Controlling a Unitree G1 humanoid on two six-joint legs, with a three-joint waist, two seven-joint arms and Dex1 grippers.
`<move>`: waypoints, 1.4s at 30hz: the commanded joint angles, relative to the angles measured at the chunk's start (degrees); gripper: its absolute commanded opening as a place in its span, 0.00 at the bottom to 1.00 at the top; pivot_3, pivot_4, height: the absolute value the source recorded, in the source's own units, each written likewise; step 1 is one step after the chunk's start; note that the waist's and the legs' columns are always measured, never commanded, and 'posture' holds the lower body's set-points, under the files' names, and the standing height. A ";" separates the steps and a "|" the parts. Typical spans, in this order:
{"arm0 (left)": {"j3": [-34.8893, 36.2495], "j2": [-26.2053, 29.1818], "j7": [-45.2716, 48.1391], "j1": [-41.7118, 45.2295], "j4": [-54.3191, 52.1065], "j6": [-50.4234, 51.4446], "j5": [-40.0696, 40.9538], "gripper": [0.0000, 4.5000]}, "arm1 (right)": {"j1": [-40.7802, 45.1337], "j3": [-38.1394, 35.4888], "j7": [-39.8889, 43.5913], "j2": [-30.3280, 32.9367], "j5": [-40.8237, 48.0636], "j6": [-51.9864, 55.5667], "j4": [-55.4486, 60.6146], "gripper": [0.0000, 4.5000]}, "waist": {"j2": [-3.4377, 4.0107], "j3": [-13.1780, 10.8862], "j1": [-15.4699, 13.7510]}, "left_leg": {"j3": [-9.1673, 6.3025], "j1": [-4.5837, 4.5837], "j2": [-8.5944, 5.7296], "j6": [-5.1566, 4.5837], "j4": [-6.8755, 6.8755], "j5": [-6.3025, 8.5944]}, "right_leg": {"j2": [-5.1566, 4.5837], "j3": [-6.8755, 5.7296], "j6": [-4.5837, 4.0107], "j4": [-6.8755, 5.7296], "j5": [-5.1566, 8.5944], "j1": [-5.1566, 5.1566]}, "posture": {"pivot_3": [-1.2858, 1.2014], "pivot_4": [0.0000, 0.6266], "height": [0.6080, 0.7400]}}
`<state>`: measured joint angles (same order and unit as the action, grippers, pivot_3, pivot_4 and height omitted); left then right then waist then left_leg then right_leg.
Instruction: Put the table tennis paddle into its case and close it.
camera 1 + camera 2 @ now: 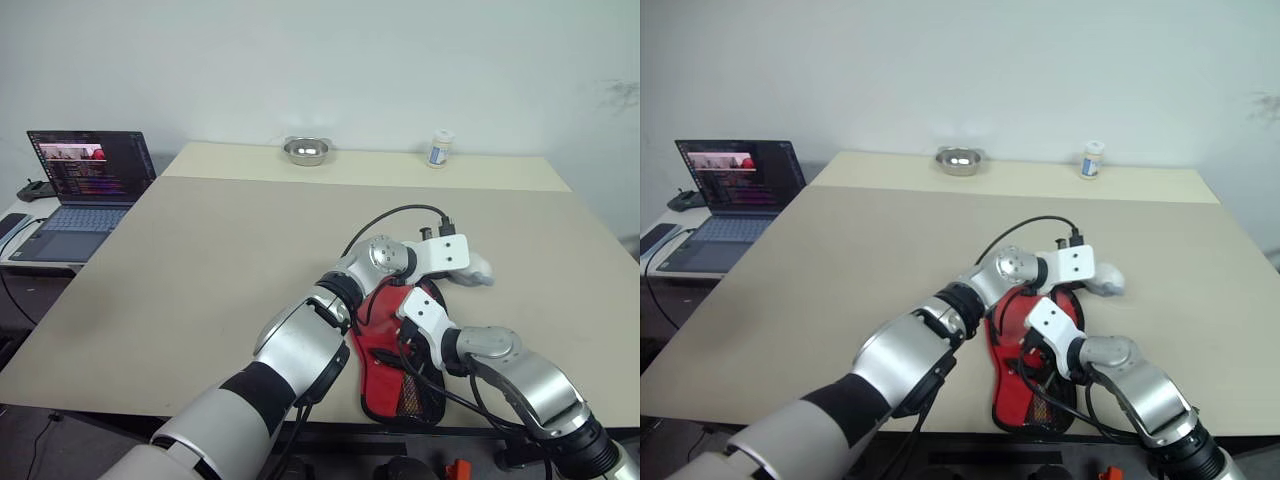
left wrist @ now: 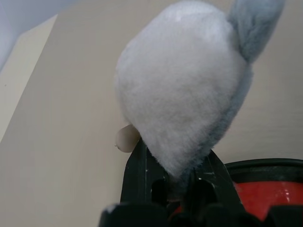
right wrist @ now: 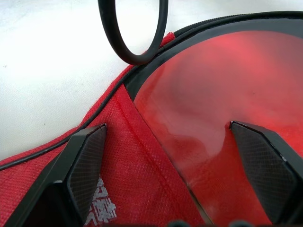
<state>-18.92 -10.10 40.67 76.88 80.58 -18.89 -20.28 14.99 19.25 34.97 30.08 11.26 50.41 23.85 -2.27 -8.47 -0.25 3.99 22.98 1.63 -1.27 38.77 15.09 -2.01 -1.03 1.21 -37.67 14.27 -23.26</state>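
Case [image 1: 385, 372] on beige table [image 1: 220, 250] by white wall; left jaws clenched, right released.

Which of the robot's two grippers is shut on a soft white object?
The left gripper: its black fingers pinch a white-and-grey plush toy. The right gripper stands wide open over the red case instead.

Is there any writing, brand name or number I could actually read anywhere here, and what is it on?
Nothing reads clearly enough to quote.
White print on the red case: cut off at the picture's edge, unreadable.
Laptop screen: lines of text, too small to read.
Label on the small white bottle at the table's far edge: too small to read.
Metal bowl: no writing that I can see.
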 commanded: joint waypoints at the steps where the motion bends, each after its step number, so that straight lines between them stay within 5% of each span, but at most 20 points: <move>1: -0.42 -15.71 3.59 -0.13 -3.94 -1.85 1.47 0.09 | -2.47 4.39 0.69 -0.35 0.11 5.00 -5.80 1.00 | 0.00 0.00 0.06 | 0.00 0.00 0.00 0.00 0.00 0.00 | 0.00 0.01 0.00 0.00 0.00 0.00 | 0.52 0.24 1.00; 12: -2.22 -14.24 5.06 -1.89 -4.13 -1.41 0.64 0.98 | -1.59 4.62 0.88 -0.79 -0.29 4.45 -6.96 1.00 | 0.00 0.00 0.41 | 0.00 -0.01 0.03 0.00 0.00 0.00 | 0.01 0.01 -0.01 0.00 0.02 0.00 | 0.52 0.24 1.00; 20: 0.51 -12.39 3.46 -0.14 -4.84 -1.56 3.88 0.99 | 0.05 4.10 1.04 -1.26 -0.46 3.31 -8.69 1.00 | 0.00 0.00 0.63 | 0.00 -0.07 0.07 0.00 0.00 0.00 | 0.03 0.02 -0.01 -0.01 0.01 0.01 | 0.52 0.24 1.00; 29: 3.38 -2.65 4.07 1.16 -5.69 -1.57 5.87 0.99 | 3.12 1.94 1.32 -0.90 0.02 4.05 -6.06 1.00 | 0.00 -0.02 0.74 | -0.01 -0.06 0.08 0.00 0.00 0.00 | 0.04 0.02 -0.01 -0.02 0.01 0.00 | 0.52 0.24 1.00; 33: 8.84 6.16 3.61 2.41 -6.29 1.27 9.41 0.99 | 5.34 1.64 2.91 4.48 -0.05 6.05 4.43 1.00 | 0.24 -0.33 0.67 | -0.01 0.03 0.06 0.00 -0.01 0.00 | 0.02 0.02 -0.01 -0.02 0.01 -0.08 | 0.52 0.24 1.00; 42: 13.83 13.22 11.48 -3.93 -12.15 2.40 14.88 0.99 | 7.52 -11.54 8.15 13.23 11.23 17.61 22.94 1.00 | 0.57 -0.62 -0.14 | -0.22 1.22 -0.02 0.05 0.02 0.00 | 0.31 -0.15 -0.18 -0.02 -0.08 -1.08 | 0.52 0.24 1.00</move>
<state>-6.38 2.40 49.99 73.13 71.65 -16.60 -7.50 22.20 11.69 41.78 41.89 19.98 66.38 43.60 -1.70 -9.09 -0.39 3.73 24.31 1.59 -1.20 38.80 15.10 -1.74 -1.25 1.03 -37.60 14.19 -24.35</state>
